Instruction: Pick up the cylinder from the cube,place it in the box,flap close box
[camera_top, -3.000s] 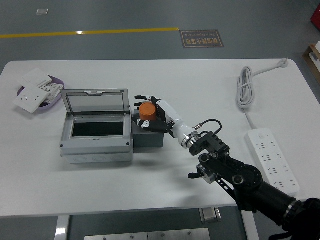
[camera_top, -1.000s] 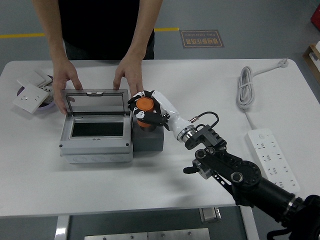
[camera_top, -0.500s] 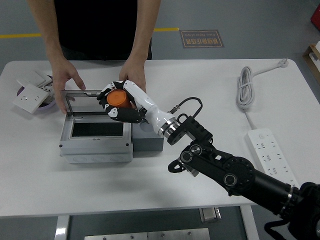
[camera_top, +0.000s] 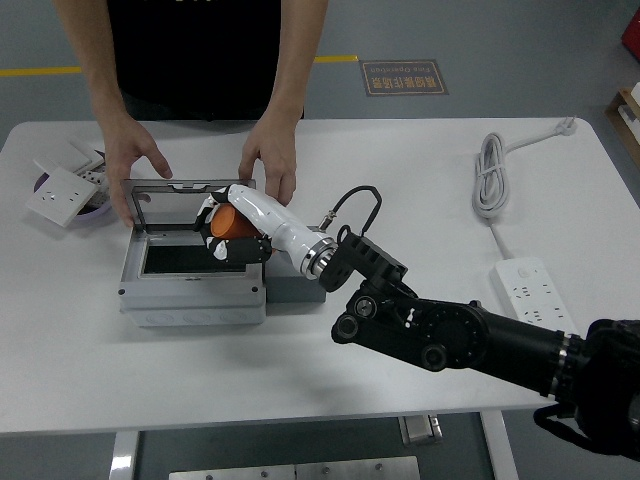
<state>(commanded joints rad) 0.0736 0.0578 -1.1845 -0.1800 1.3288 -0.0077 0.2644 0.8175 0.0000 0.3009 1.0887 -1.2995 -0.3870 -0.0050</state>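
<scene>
My right hand (camera_top: 228, 228) is shut on the orange cylinder (camera_top: 229, 223) and holds it over the right end of the grey box's (camera_top: 190, 290) dark opening, just above the rim. The box's clear lid (camera_top: 183, 204) stands open at the back. A dark grey cube (camera_top: 295, 287) sits against the box's right side, with nothing on top. A person at the far side rests one hand (camera_top: 130, 165) at the lid's left corner and the other hand (camera_top: 270, 155) behind its right corner.
A purple bowl (camera_top: 100, 203) with white switch plates (camera_top: 62, 193) lies at the far left. A coiled white cable (camera_top: 490, 178) and a white power strip (camera_top: 538, 310) lie on the right side.
A person has come to the far side and put both hands at the lid. My right hand lifted the cylinder off the cube and carried it left over the box opening.
</scene>
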